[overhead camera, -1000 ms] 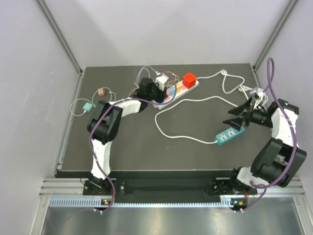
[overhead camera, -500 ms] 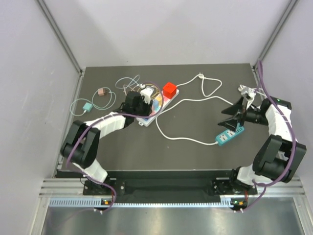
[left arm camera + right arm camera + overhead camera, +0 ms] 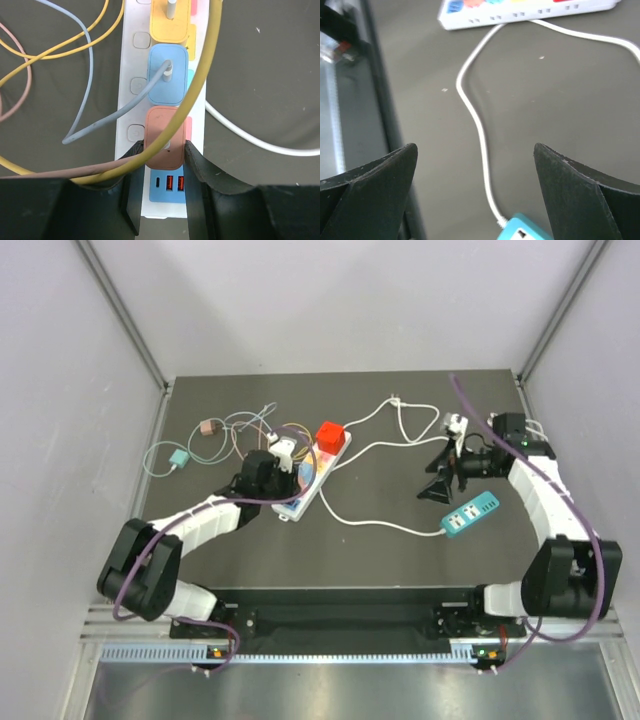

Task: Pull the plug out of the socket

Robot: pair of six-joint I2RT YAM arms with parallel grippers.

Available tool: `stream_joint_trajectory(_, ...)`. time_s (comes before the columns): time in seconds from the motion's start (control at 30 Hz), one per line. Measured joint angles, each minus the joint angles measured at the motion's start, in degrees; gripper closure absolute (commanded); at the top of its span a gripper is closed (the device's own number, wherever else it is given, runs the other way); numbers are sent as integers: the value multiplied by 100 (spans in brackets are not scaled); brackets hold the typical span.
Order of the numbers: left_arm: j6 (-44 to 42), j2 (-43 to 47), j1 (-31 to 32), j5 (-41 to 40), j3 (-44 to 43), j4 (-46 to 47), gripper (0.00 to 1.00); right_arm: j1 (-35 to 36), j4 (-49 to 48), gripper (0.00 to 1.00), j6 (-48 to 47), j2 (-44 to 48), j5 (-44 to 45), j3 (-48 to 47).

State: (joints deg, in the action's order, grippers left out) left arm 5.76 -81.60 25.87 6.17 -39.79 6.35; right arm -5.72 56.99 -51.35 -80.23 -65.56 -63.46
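Dark bench [image 3: 390, 565] between grey walls, same setup, but things have shifted in the last second. White power strip [image 3: 312, 475] has slid left and toward the near edge and swung round. It was up near the back centre; now it lies diagonally, left of centre, with the red cube plug [image 3: 329, 435] at its far end. Left hand [image 3: 262, 472] came with it, arm folded back and elbow now out near the left front corner.

Left wrist view: the hand is clamped narrow on the brown plug [image 3: 165, 137], fingers [image 3: 131, 200] one on each side. Brown plug sits flat on the strip in the slot nearest the USB end, with the blue plug [image 3: 168, 74] next along and the yellow plug [image 3: 170, 20] beyond that. Loose leads [image 3: 85, 107] in yellow, grey and brown loop over the strip.

Right hand [image 3: 438, 476] has moved in from the right edge toward the middle — jaws wide, holding nothing, hovering over the bench just beyond the teal strip [image 3: 469, 514]. Teal strip has barely moved. Right wrist view looks down between the spread fingers at the white cable [image 3: 479, 130], which runs from by the white strip down to the teal one.
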Motion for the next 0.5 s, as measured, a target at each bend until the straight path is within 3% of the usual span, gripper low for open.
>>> stream_joint_trajectory(0.13, 166, 291, 101, -146, 251, -37, 100, 861, -1646, 0, 1340, 748, 1014, 435)
stream_joint_trajectory(0.23, 234, 492, 219, -374, 378, -142, 100, 1550, -2483, 0, 1860, 798, 1674, 422)
stream_joint_trajectory(0.5, 313, 728, 459, -1169, 334, -710, 100, 2791, -3390, 0, 2559, -787, 2966, -507)
